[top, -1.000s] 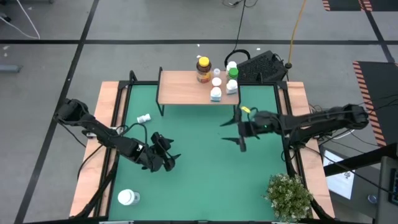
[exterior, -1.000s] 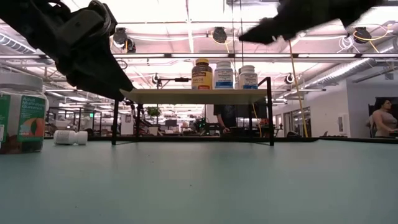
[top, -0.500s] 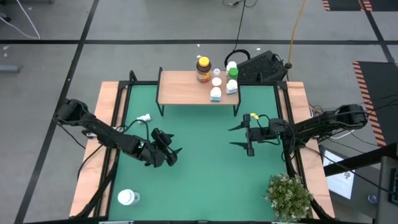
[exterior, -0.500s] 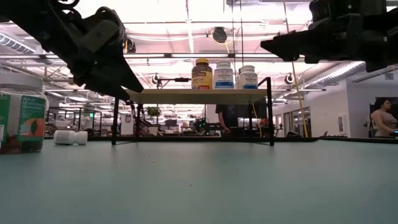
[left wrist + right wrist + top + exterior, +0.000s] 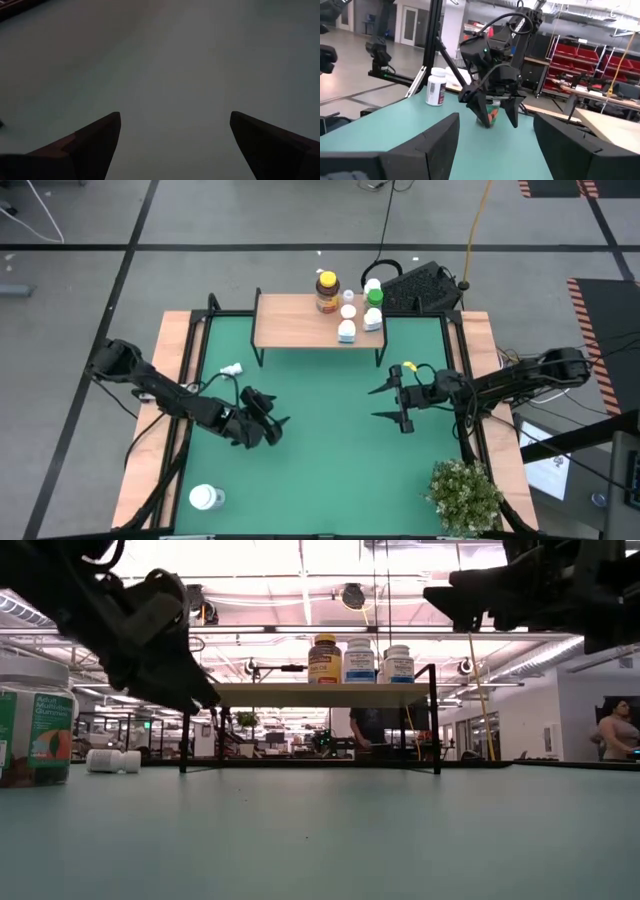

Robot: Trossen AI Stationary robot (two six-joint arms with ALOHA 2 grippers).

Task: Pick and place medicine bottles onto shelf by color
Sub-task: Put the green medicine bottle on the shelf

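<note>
The shelf (image 5: 300,322) stands at the table's far edge. On its right half stand an amber bottle with a yellow cap (image 5: 327,290), a green-capped bottle (image 5: 374,298) and several white ones (image 5: 347,330). A small white bottle (image 5: 231,370) lies on its side on the mat at the left. A large white-capped bottle (image 5: 205,497) stands at the near left. My left gripper (image 5: 275,425) hangs open above bare mat, left of centre. My right gripper (image 5: 383,402) is open, held level right of centre and pointing left. Neither holds anything.
A leafy potted plant (image 5: 465,495) sits at the near right corner. A black bag-like object lies behind the shelf. The green mat (image 5: 330,470) is bare between the two grippers. A person (image 5: 620,730) stands in the room beyond.
My right gripper has dropped a little and drawn back toward the table's right edge. It has tipped up from slanting downward to about level and stayed open. My left gripper has sunk slightly and edged toward the far edge. No bottle has moved.
</note>
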